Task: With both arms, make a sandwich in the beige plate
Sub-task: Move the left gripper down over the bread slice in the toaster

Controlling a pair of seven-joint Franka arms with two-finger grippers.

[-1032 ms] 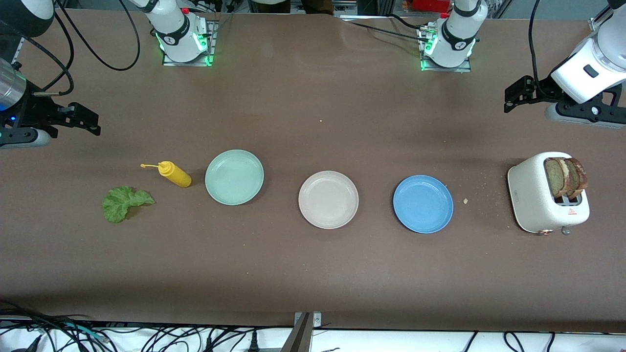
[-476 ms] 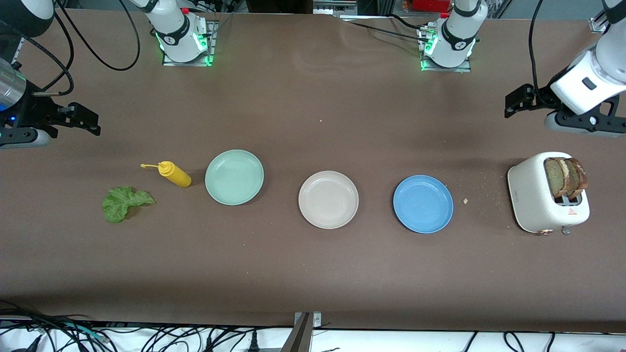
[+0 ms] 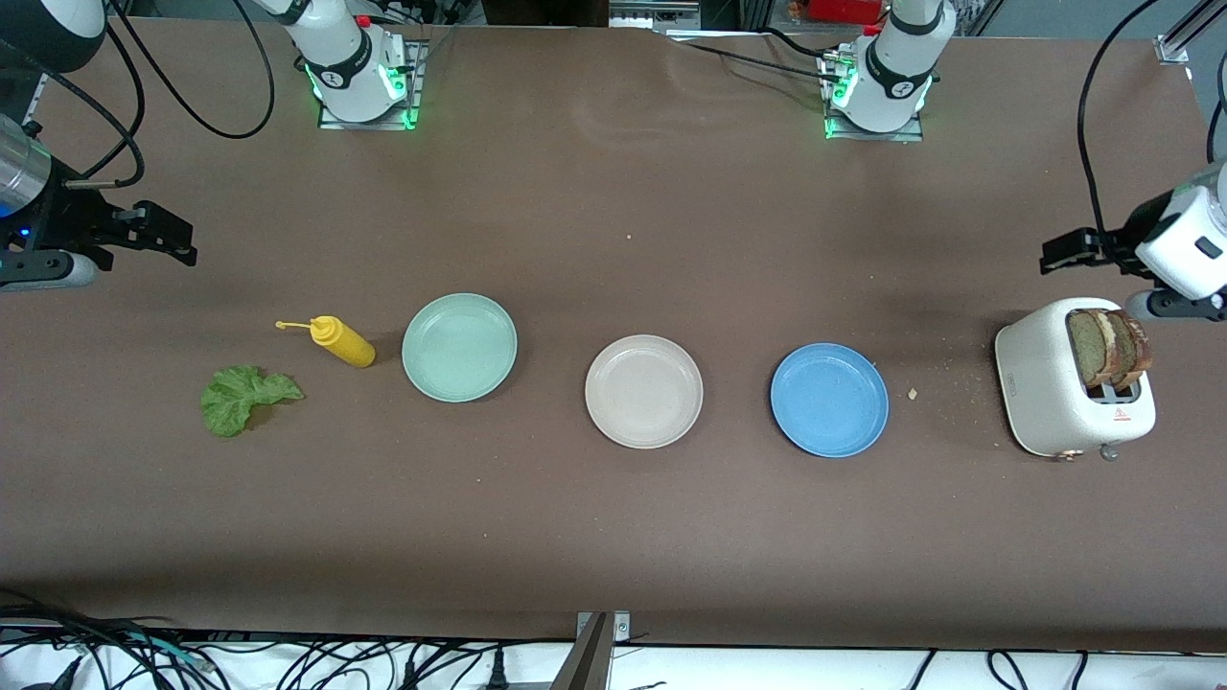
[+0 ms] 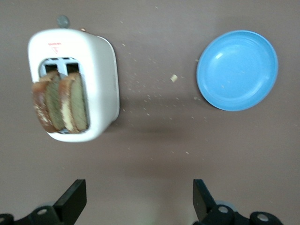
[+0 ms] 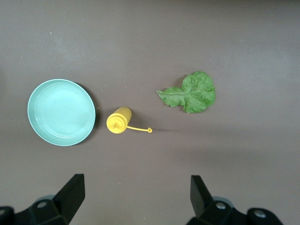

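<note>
Counter (image 3: 613, 537): it is carrying everything in one long row; nothing is stacked yet, so the sandwich is not existing as a sandwich at this point.
Toaster (image 3: 1064, 383): it is standing at the left arm's end of the counter with two bread slices (image 3: 1110, 347) poking up out of its slots. Risk, as I am judging it: the slices are sitting side by side and touching, so a pinch from above could be catching both, or dragging the light toaster along.
Blue plate (image 3: 829, 400): it is lying between the toaster and the beige plate. Risk: a slice could be landing here by mistake.
Mint plate (image 3: 459, 347): same worry at the right arm's end.
Beige plate (image 3: 643, 391): it is sitting in the middle of the row, bare, waiting for the food; round, off-white, shallow rim.
Left tool (image 4: 140, 199): it is hanging released, fingers spread wide, over the counter just beside the toaster.
Right tool (image 5: 136, 197): it is waiting, released too, fingers wide, over the counter near the bottle.
Lettuce leaf (image 3: 240, 398): ruffled, green, lying flat on the counter near the bottle. Risk: being thin and limp, it could be slipping from a pinch or tearing.
Yellow bottle (image 3: 342, 341): it is standing upright between leaf and mint plate; a low sweep could be knocking it.
Crumbs (image 3: 913, 393): they are scattering between toaster and blue plate; harmless.
</note>
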